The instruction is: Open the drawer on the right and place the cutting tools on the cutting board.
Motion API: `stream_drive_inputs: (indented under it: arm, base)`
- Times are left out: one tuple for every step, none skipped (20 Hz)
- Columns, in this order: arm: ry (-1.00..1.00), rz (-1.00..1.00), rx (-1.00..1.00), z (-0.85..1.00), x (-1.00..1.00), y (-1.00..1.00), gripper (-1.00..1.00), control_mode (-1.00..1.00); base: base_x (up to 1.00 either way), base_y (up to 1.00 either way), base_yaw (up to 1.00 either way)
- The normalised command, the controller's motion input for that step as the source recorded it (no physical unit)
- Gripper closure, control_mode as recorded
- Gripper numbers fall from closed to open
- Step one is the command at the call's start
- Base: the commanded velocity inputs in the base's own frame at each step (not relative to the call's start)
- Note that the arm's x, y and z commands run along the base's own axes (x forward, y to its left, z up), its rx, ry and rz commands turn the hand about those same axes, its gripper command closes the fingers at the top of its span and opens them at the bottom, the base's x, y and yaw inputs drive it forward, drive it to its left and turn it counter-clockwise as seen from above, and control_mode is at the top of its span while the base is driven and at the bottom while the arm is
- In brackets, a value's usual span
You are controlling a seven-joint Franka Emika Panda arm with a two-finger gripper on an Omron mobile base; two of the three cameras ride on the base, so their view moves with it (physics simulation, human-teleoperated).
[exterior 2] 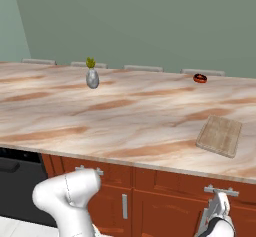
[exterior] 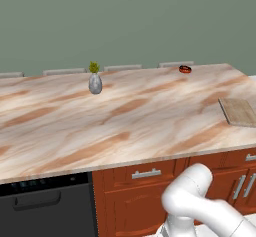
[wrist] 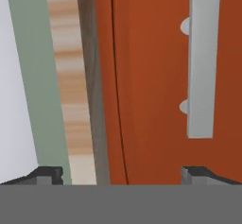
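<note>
Reddish drawer (wrist: 151, 76) front faces wide-spread fingers (wrist: 47, 175), touching nothing

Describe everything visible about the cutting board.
The cutting board is a thin, flat rectangle of light tan wood with faint grain, plain and bare on top. It lies flat on the marbled counter, toward its right end near the front edge, turned slightly askew to that edge. Nothing but the counter touches it.

Arm (exterior: 200, 201) bent low; tool (wrist: 122, 175) rolled sideways, its 2 fingers spread wide.
</note>
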Motion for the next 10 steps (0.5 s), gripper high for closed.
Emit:
stream_drive_inputs:
  arm:
    - [-0.02,0.05,0.0,-0.34,0.31,-0.45,-1.0,-1.0]
    - [-0.02,0.05,0.0,-0.34,0.31,-0.45,-1.0,-1.0]
    - [-0.01,0.05,0.0,-0.34,0.3,-0.41,-1.0,-1.0]
    - [-0.01,0.05,0.0,-0.34,0.3,-0.41,-1.0,-1.0]
    - [-0.01,0.06,0.0,-0.36,0.28,-0.41,-1.0,-1.0]
    - [-0.01,0.06,0.0,-0.39,0.29,-0.4,-1.0,-1.0]
    - [-0.01,0.06,0.0,-0.37,0.27,-0.35,-1.0,-1.0]
    - [0.0,0.05,0.0,-0.36,0.25,-0.28,-1.0,-1.0]
    - [0.0,0.03,0.0,-0.35,0.25,-0.21,-1.0,-1.0]
    - [0.0,0.03,0.0,-0.34,0.26,-0.19,-1.0,-1.0]
  base:
    - [0.0,0.0,0.0]
    - [0.0,0.0,0.0]
    - [0.0,0.0,0.0]
    - [0.0,0.0,0.0]
    - [0.0,0.0,0.0]
    - [0.0,0.0,0.0]
    - [0.0,0.0,0.0]
    - [0.0,0.0,0.0]
    - [0.0,0.0,0.0]
    - [0.0,0.0,0.0]
